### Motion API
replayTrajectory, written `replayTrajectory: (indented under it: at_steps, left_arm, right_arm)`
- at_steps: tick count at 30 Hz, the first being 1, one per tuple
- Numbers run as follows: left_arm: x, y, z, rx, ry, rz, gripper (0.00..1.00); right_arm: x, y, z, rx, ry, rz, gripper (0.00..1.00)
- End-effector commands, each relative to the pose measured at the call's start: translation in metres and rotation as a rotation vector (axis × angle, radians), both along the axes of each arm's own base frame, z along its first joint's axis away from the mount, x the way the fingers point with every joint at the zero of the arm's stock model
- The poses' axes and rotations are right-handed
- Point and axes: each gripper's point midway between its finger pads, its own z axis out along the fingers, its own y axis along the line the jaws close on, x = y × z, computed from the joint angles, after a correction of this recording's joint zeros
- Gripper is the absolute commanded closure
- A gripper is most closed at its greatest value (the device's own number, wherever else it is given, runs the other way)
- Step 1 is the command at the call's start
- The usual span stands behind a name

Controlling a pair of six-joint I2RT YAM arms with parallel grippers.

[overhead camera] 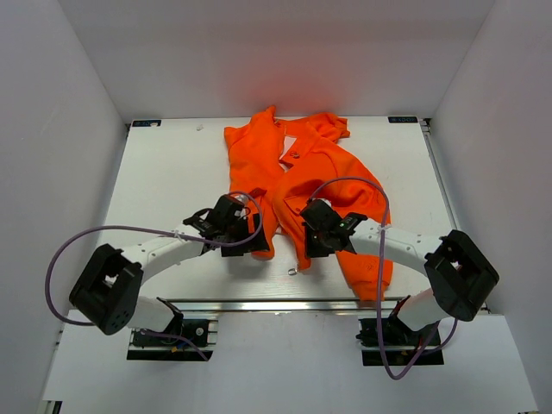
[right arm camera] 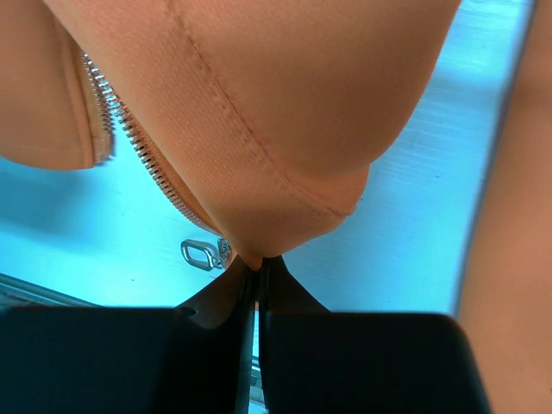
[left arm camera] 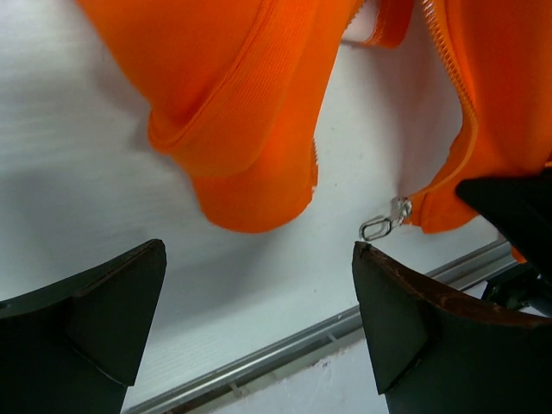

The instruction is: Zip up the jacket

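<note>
An orange jacket (overhead camera: 297, 168) lies unzipped on a white tabletop (overhead camera: 168, 177). Its collar is toward the far edge and its body runs down toward the near right corner, with one sleeve trailing past the right arm. The two front panels are spread apart, showing bare table between their zipper edges.

The right gripper (overhead camera: 312, 235) is clamped on the bottom corner of the jacket's right-hand panel. In the right wrist view, the fingers (right arm camera: 285, 302) are pressed together, with a fold of hem nipped at their tips. The metal zipper pull (right arm camera: 202, 254) rests on the tabletop just beside them.

The left gripper (left arm camera: 259, 289) hovers with its jaws spread wide and holds nothing. It is near the hem of the other panel (left arm camera: 259, 185), close to the near edge and the metal rail (overhead camera: 285, 304) along it.
</note>
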Motion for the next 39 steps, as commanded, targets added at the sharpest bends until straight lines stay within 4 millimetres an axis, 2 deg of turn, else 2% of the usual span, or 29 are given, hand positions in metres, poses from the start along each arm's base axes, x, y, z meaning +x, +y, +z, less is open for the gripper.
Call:
replayTrajectory:
  at_steps: [1, 3, 7, 14, 18, 21, 25, 26, 28, 30, 31, 34, 39]
  left_arm:
    - [0.020, -0.022, 0.011, -0.049, -0.063, -0.023, 0.02]
    - [0.020, -0.026, 0.005, -0.043, -0.052, -0.033, 0.02]
    - [0.024, -0.028, -0.006, -0.027, -0.037, -0.031, 0.12]
    - [0.023, -0.026, -0.023, 0.010, -0.009, -0.018, 0.38]
    - [0.026, -0.022, -0.030, 0.039, 0.000, 0.009, 0.38]
    - [0.028, -0.020, -0.034, 0.056, 0.006, 0.025, 0.33]
    - [0.027, -0.017, -0.043, 0.098, 0.025, 0.040, 0.34]
    - [0.027, -0.016, -0.045, 0.106, 0.029, 0.043, 0.38]
    - [0.026, -0.013, -0.050, 0.129, 0.043, 0.063, 0.56]
    - [0.024, -0.010, -0.052, 0.135, 0.048, 0.074, 0.76]
    - [0.024, -0.011, -0.050, 0.127, 0.043, 0.074, 0.82]
    - [0.022, -0.013, -0.048, 0.106, 0.038, 0.065, 0.93]
    - [0.018, -0.017, -0.040, 0.063, 0.022, 0.042, 0.97]
  right_arm:
    - [-0.004, 0.003, 0.003, 0.035, 0.009, 0.025, 1.00]
    - [-0.005, 0.004, 0.003, 0.044, 0.012, 0.028, 1.00]
    - [-0.006, 0.004, 0.002, 0.050, 0.019, 0.030, 1.00]
    - [-0.008, 0.004, -0.005, 0.055, 0.050, 0.030, 1.00]
    - [-0.011, 0.003, -0.006, 0.057, 0.062, 0.028, 1.00]
    - [-0.013, 0.001, -0.009, 0.053, 0.073, 0.026, 1.00]
    - [-0.019, 0.005, -0.014, 0.070, 0.108, 0.041, 1.00]
    - [-0.021, 0.007, -0.014, 0.080, 0.119, 0.050, 1.00]
    - [-0.024, 0.011, -0.012, 0.104, 0.128, 0.061, 1.00]
    - [-0.024, 0.011, -0.011, 0.116, 0.123, 0.060, 0.92]
    - [-0.024, 0.011, -0.009, 0.122, 0.115, 0.061, 0.79]
    - [-0.025, 0.009, -0.010, 0.123, 0.117, 0.059, 0.59]
    - [-0.032, 0.012, -0.014, 0.151, 0.139, 0.072, 0.54]
